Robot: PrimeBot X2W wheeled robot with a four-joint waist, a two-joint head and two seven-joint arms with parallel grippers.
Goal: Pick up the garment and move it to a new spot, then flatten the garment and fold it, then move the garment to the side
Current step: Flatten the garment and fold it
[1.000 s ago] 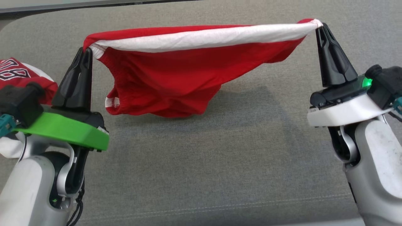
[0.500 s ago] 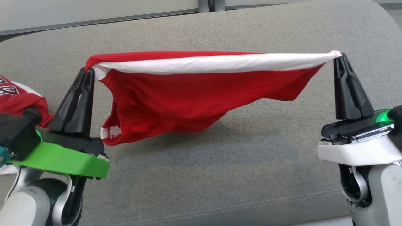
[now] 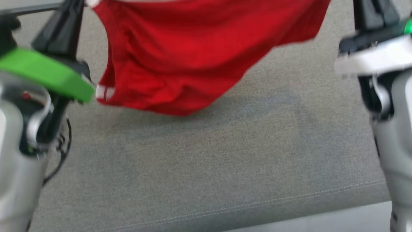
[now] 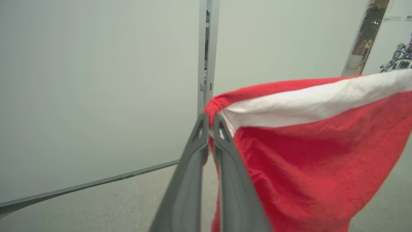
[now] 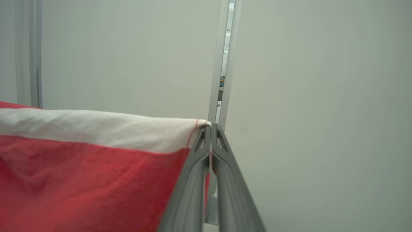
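The garment [image 3: 180, 54] is red with a white band along its top edge [image 4: 309, 103]. It hangs stretched in the air between my two grippers, its lower part sagging just above the grey cushion. My left gripper [image 4: 210, 120] is shut on the garment's left top corner. My right gripper [image 5: 210, 129] is shut on the right top corner [image 5: 180, 132]. In the head view the fingertips are cut off by the top edge; the left fingers [image 3: 61, 29] and right fingers [image 3: 373, 13] show at the upper corners.
A grey upholstered cushion [image 3: 206, 161] lies under the garment, with a stitched seam near its front edge. Beyond it stands a pale wall with a vertical metal frame [image 4: 206, 58].
Both grippers have risen, lifting the garment higher off the cushion. The head view has shifted, so the grippers now reach its top edge and the second red garment at the left is mostly hidden behind the left arm.
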